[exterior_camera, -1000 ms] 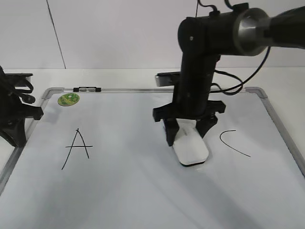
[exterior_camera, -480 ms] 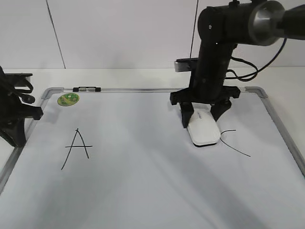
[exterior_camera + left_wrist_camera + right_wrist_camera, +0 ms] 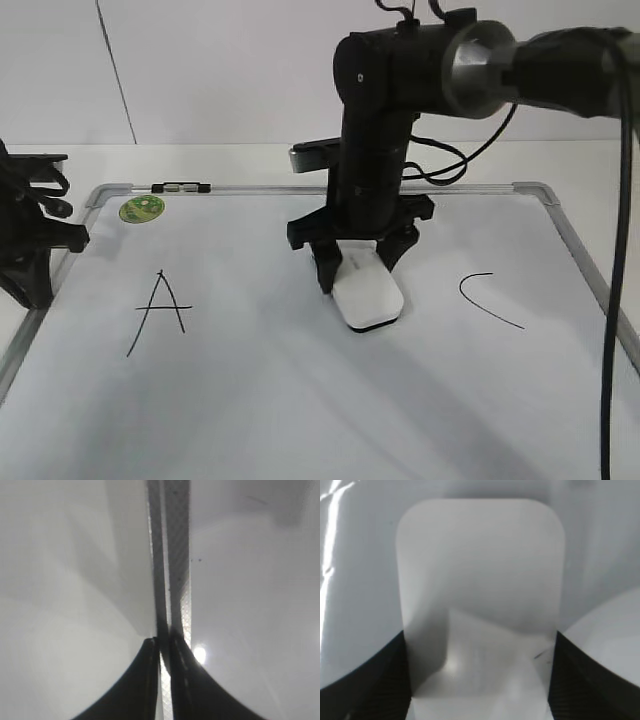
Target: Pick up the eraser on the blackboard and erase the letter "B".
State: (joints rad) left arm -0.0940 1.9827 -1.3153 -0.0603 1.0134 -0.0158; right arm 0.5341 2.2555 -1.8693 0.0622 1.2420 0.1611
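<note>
Pressing eraser (image 3: 367, 296) flat on blackboard (image 3: 300, 400), clamped in right gripper (image 3: 357, 268); exterior revealing "A" (image 3: 160, 310); left gripper (image 3: 165, 680) pinched closed over frame.

My desk (image 3: 250, 160) is a plain white surface. One item lies directly on it: the blackboard (image 3: 555, 222), a large white writing board in a silver-grey frame with rounded corners, lying flat and covering most of the desk area in the exterior view. Bare desk is visible as a strip beyond the frame at 12 o'clock and as narrow margins at 3 and 9 o'clock. In my left wrist view, the frame edge (image 3: 172, 555) runs straight from 12 to 6 o'clock.
</note>
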